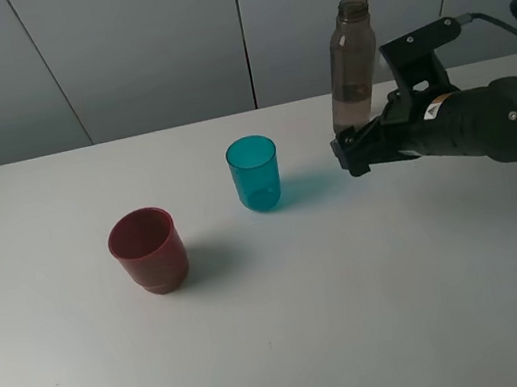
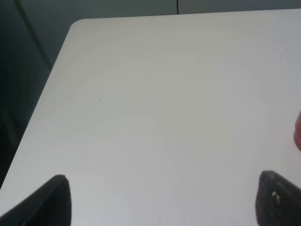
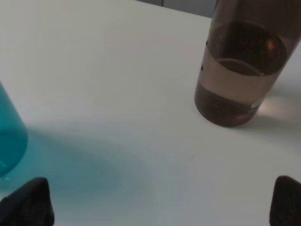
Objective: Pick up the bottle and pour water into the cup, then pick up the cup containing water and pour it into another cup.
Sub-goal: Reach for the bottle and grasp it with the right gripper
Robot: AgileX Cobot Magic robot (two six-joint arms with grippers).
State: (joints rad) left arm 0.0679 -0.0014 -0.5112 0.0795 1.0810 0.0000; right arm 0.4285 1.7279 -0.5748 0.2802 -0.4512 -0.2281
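Counted at the one white bench (image 1: 365,354): one tall smoky bottle (image 1: 352,59), two cups in all, namely one teal cup (image 1: 254,174) and one dark red cup (image 1: 148,252), plus one black arm (image 1: 485,121), two left fingers (image 2: 47,205) and two right fingers (image 3: 28,203), seen in the wrist views.

On the desk (image 1: 358,316) the other cup (image 1: 148,251) stands left, the cup (image 1: 254,173) in the middle, the bottle (image 1: 353,63) right and further back.

Your right arm (image 1: 490,120) and right gripper (image 1: 349,153) are matte black, the casing rounded; you see a small sticker (image 1: 438,105), possibly orange-marked, a black bracket (image 1: 419,52) and a grey cable (image 1: 492,17).
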